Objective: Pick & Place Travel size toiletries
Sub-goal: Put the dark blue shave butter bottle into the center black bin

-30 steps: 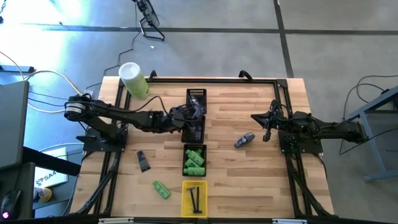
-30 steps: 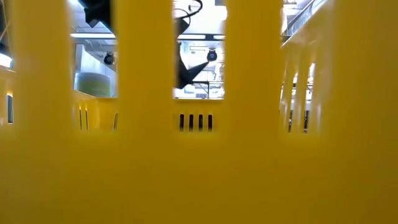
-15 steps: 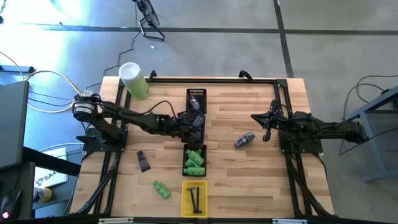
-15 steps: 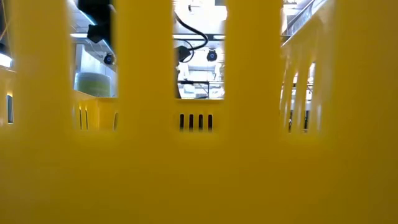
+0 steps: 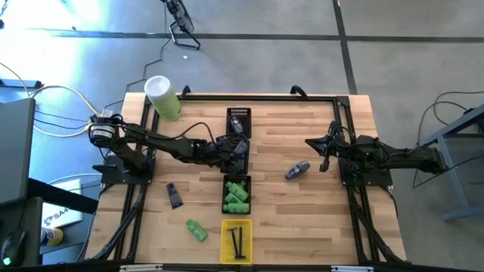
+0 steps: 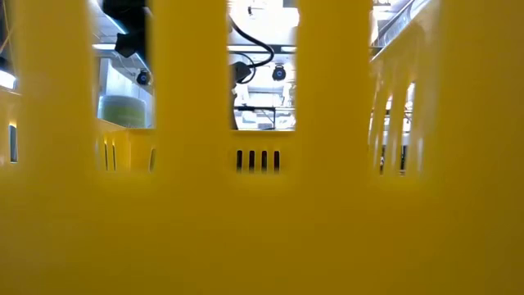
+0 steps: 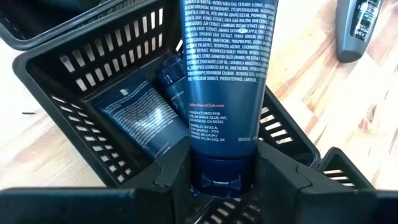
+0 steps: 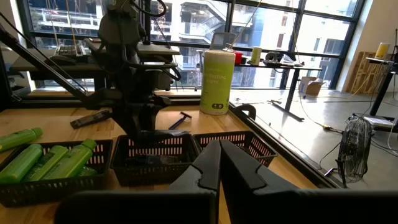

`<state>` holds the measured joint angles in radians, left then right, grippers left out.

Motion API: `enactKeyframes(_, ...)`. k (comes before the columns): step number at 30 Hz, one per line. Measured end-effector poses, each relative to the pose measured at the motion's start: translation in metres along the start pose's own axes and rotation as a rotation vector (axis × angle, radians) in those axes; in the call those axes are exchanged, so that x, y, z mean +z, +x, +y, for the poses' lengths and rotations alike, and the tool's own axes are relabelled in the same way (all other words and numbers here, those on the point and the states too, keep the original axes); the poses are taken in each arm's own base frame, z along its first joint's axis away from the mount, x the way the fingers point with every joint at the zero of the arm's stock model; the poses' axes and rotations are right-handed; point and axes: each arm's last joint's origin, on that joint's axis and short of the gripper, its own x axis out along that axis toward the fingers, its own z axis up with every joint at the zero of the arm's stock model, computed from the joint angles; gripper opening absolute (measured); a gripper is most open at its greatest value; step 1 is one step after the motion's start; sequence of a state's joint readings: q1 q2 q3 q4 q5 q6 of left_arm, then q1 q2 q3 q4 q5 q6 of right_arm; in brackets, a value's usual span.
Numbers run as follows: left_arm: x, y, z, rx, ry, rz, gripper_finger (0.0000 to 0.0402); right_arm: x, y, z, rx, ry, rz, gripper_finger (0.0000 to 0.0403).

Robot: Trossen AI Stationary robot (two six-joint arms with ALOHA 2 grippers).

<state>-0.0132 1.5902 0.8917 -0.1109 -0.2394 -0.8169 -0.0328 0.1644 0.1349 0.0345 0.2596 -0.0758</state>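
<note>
My left fingers (image 7: 214,177), lowered, now hover over the middle black tray (image 7: 81,81), pinching a dark tube (image 7: 224,74) ready to drop. My right fingers (image 8: 219,163), pressed together, idle at three o'clock.

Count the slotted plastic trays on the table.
4, in one column down the table's middle: a black tray farthest back, a second black tray next, a third black tray holding bright green bottles, and a yellow tray at the near edge.
</note>
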Motion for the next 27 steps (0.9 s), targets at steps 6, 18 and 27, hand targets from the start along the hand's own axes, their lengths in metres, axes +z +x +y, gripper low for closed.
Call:
enactKeyframes(6, -0.001, 0.0, 0.001, 0.006, 0.002, 0.006, 0.0157, 0.0, 0.0, 0.0, 0.0, 0.0, 0.0, 0.0002)
enactKeyframes(18, 0.002, -0.004, -0.001, -0.013, -0.005, -0.013, 0.0208, 0.0, 0.0, 0.0, 0.0, 0.0, 0.0, 0.0002)
enactKeyframes(27, 0.015, -0.03, -0.006, -0.078, 0.066, -0.081, 0.0209, 0.0, 0.0, 0.0, 0.0, 0.0, 0.0, 0.0002)
